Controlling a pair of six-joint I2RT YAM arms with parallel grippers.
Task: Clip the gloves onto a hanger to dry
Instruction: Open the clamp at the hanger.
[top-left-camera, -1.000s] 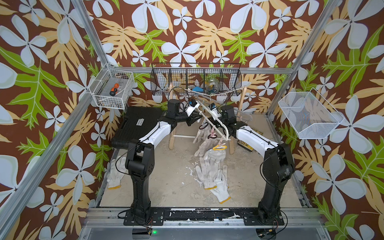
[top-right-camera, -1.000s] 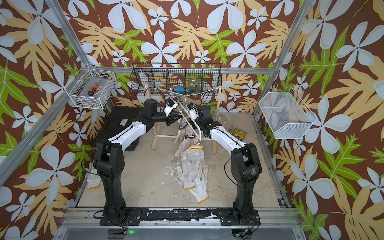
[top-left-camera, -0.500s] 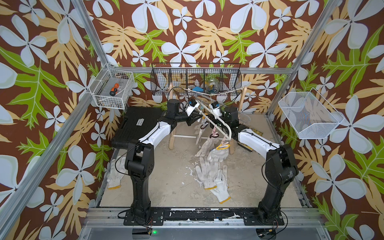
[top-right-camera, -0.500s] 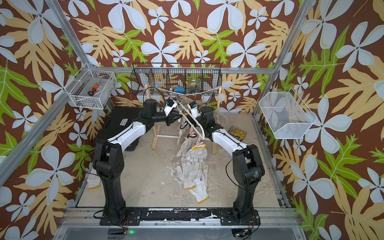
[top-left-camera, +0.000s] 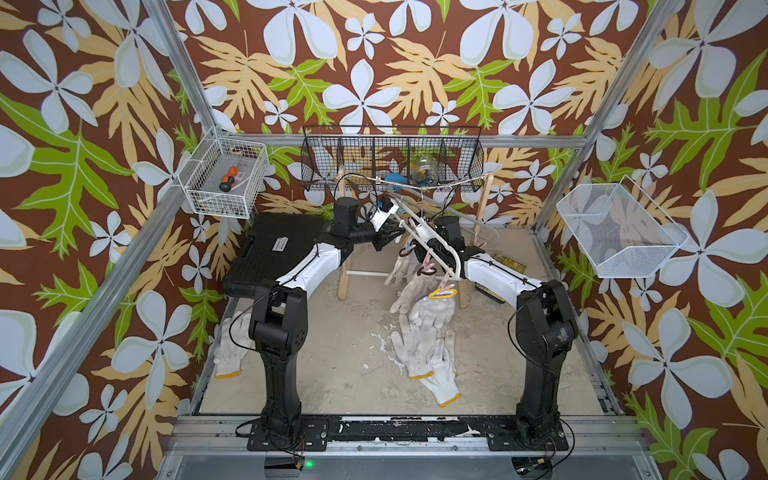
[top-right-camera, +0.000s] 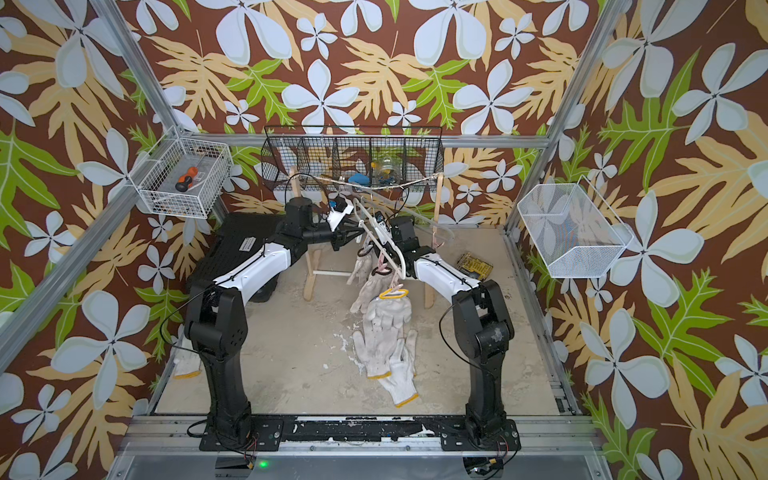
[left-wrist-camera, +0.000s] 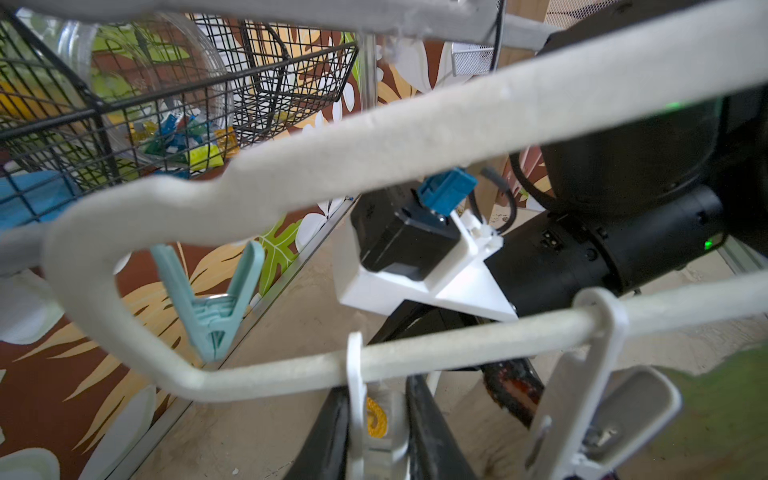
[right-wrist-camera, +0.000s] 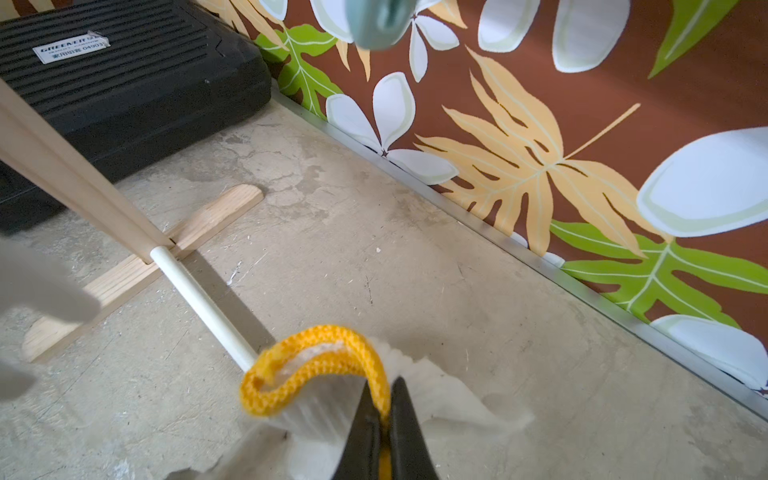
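Note:
A white hanger (top-left-camera: 432, 245) (left-wrist-camera: 415, 137) hangs tilted from the string of the wooden stand. Three gloves (top-left-camera: 432, 311) (top-left-camera: 415, 286) (top-left-camera: 401, 266) dangle from its clips. My left gripper (left-wrist-camera: 376, 399) (top-left-camera: 392, 235) is part open around a white clip (left-wrist-camera: 390, 440) on the hanger's lower bar. A bit of yellow cuff shows between the clip's halves. My right gripper (right-wrist-camera: 382, 395) is shut on the yellow cuff (right-wrist-camera: 316, 361) of a white glove, close under the hanger. In both top views the hanger hides its fingertips. Two more gloves (top-left-camera: 419, 349) (top-left-camera: 442, 382) lie on the floor and one (top-left-camera: 230, 349) by the left arm's base.
A teal clip (left-wrist-camera: 208, 307) and another white clip (left-wrist-camera: 598, 374) sit on the hanger. The wooden stand (top-left-camera: 343, 274) straddles the back, with a black case (top-left-camera: 274, 249) to its left and a yellow box (top-left-camera: 505, 266) to its right. Wire baskets (top-left-camera: 390, 162) (top-left-camera: 226, 183) (top-left-camera: 619, 232) hang on the walls.
The right arm has shifted slightly at the hanger, and the hanger with its hung gloves has swayed a little. Both grips are unchanged.

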